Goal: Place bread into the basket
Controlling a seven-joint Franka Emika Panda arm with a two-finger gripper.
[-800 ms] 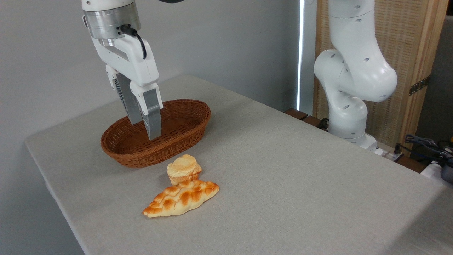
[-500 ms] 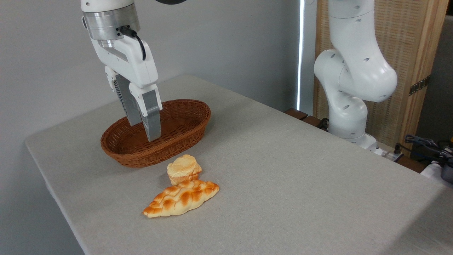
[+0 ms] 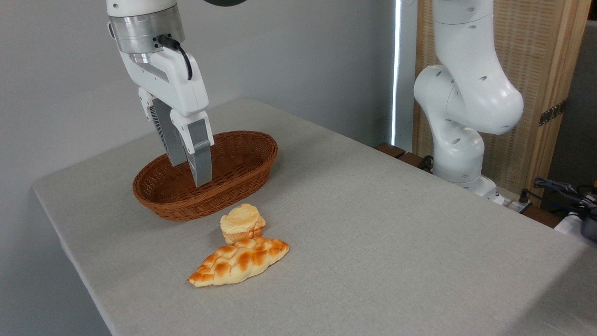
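Observation:
The bread, a long braided golden loaf with toasted orange patches, lies flat on the table near the front, and nothing grips it. The reddish-brown oval wicker basket stands behind it to the left, with nothing inside that I can see. My gripper hangs over the basket's middle, fingers pointing down. It is open and holds nothing. Its front fingertip overlaps the basket's near wall in this view. The gripper is well behind and left of the bread.
A small round pale bun sits between basket and bread, touching the loaf's back edge. The arm's white base stands beyond the table's right far edge. A grey wall runs behind the table, and cables lie at far right.
The gripper has stayed still over the basket. The bread, bun and basket have not moved.

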